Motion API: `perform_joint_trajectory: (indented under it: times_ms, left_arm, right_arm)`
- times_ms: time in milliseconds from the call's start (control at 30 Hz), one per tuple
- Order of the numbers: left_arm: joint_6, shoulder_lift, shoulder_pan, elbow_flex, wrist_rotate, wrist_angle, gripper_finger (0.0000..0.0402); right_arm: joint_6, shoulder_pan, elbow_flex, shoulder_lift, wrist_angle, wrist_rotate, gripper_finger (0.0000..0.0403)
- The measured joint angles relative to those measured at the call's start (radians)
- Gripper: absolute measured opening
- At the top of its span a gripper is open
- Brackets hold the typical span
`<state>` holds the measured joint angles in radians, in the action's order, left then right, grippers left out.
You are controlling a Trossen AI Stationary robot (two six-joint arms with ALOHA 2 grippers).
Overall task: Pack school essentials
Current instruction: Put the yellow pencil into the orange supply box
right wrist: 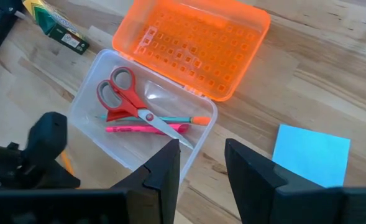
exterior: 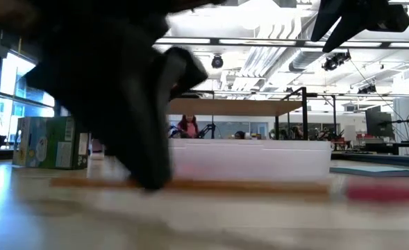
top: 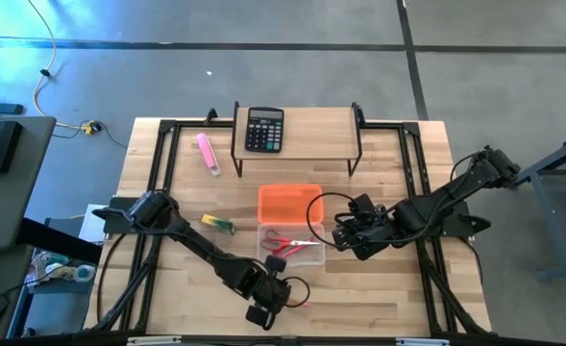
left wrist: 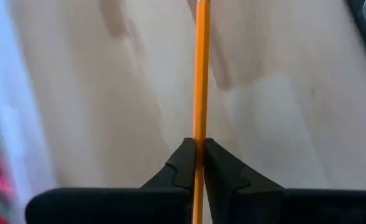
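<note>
While the left gripper (left wrist: 199, 163) is clamping its jaws on the orange pencil (left wrist: 201, 74), the clear box (top: 290, 242) is lying at one o'clock; right gripper (right wrist: 201, 163) jaws narrowly apart, empty.

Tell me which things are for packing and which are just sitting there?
For packing: box, scissors, orange pencil in left gripper, blue notepad, yellow-green piece.
Just sitting: calculator, pink marker, shelf.
</note>
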<state>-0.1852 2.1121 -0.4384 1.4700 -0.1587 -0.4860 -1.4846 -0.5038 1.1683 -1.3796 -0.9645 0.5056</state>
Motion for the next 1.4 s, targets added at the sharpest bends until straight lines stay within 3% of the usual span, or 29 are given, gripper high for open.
perform_joint_trajectory:
  times_ms: [300, 633, 867, 1133, 1400]
  left_arm:
    - [-0.077, -0.082, 0.045, 0.004, -0.052, -0.018, 0.001]
    - [-0.122, -0.154, 0.18, 0.005, -0.073, -0.14, 0.0008]
    - [-0.128, -0.154, 0.264, -0.031, 0.025, -0.159, 0.0004]
    - [-0.128, -0.154, 0.289, -0.037, 0.028, -0.138, 0.0006]
    - [-0.129, -0.164, 0.309, -0.034, 0.112, -0.178, 0.0052]
  right_arm:
    - [0.0, 0.0, 0.0, 0.0, -0.002, 0.0, 0.0117]
    - [0.0, 0.0, 0.0, 0.0, -0.002, 0.0, 0.0117]
    - [-0.004, 0.0, 0.0, 0.0, -0.003, 0.0, 0.0117]
    - [-0.023, 0.0, 0.0, 0.0, -0.005, 0.0, 0.0117]
    - [-0.038, 0.0, 0.0, 0.0, -0.011, 0.0, 0.0117]
